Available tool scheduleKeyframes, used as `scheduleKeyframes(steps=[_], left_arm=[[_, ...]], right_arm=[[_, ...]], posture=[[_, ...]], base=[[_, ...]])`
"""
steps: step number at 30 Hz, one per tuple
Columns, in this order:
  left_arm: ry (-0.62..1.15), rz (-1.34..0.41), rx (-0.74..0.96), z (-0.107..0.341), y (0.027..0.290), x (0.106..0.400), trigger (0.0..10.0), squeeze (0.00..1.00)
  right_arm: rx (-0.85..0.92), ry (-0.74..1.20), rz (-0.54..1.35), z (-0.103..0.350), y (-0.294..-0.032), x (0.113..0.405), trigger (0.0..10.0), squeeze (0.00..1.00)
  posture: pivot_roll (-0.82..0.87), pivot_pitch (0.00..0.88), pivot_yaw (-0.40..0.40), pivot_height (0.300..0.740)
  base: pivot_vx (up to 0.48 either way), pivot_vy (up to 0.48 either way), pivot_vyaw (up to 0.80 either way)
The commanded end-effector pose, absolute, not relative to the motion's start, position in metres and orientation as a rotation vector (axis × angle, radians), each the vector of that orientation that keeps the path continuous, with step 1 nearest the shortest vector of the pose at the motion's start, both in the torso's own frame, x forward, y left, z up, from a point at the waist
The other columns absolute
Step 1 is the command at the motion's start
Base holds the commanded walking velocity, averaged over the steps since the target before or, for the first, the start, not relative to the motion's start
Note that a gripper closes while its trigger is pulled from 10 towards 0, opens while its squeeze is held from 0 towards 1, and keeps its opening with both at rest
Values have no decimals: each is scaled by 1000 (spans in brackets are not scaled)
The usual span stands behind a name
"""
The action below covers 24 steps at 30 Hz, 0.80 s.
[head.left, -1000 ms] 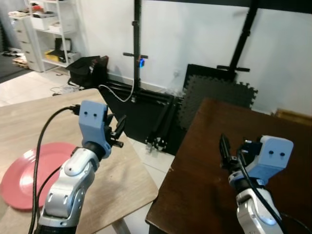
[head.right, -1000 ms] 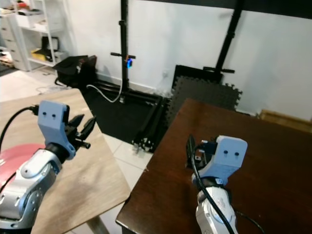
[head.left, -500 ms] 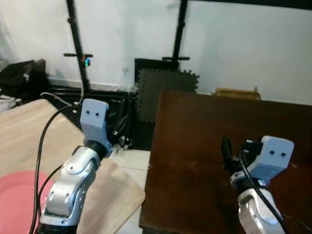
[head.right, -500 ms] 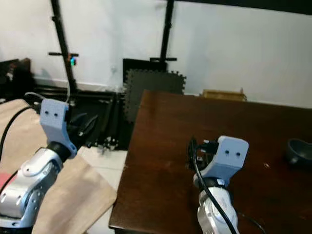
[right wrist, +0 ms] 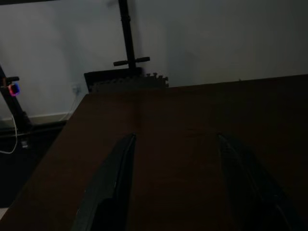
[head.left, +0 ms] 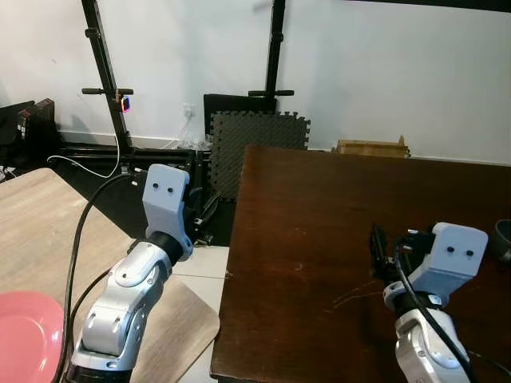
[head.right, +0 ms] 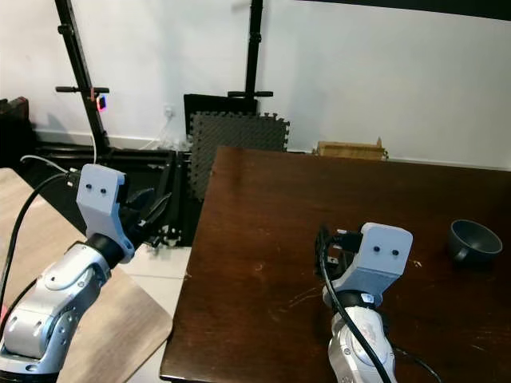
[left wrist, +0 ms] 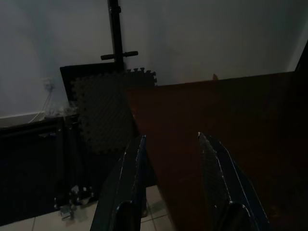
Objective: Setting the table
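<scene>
A pink plate [head.left: 24, 329] lies on the light wooden table [head.left: 48, 231] at the far left. A dark brown table [head.left: 319, 215] stands to the right, with a small grey cup [head.right: 472, 239] near its right side. My left gripper [head.left: 204, 211] is raised over the gap between the tables. Its fingers [left wrist: 135, 159] are open with nothing between them. My right gripper [head.left: 375, 246] hovers over the dark table, also open and empty, with its fingers [right wrist: 120, 163] pointing along the tabletop.
Dark foam mats [head.left: 257, 137] lean on the white wall behind the dark table. Black stand poles [head.left: 100, 64] and cables stand at the back left. A flat cardboard box [head.left: 371, 148] lies by the wall. Tiled floor [head.left: 201, 262] shows between the tables.
The camera has swung to the right: the dark table has come nearer the middle, the pink plate sits at the left edge, and the grey cup has come into view. Both arms have swung to the right with it.
</scene>
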State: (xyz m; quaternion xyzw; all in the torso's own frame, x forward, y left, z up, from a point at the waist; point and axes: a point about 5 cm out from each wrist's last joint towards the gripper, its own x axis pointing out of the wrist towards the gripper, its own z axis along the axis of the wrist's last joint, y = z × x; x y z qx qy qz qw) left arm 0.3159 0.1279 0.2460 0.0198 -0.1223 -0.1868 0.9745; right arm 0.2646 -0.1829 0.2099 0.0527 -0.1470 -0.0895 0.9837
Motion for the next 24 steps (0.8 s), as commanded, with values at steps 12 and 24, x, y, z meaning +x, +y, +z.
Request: scheduleKeyframes(steps=[12,24], left_arm=[[-242,-389,44,242,127,314,10000,0],[-242,-386,25,242,127,315,10000,0]], right_arm=[[98,-281,-184,207,-184,264,10000,0],[98,-279,-184,206,-184,264,10000,0]], posture=[[5,23,20,740],[3,28,22,740]], base=[[0,-461,0],[0,-49,0]])
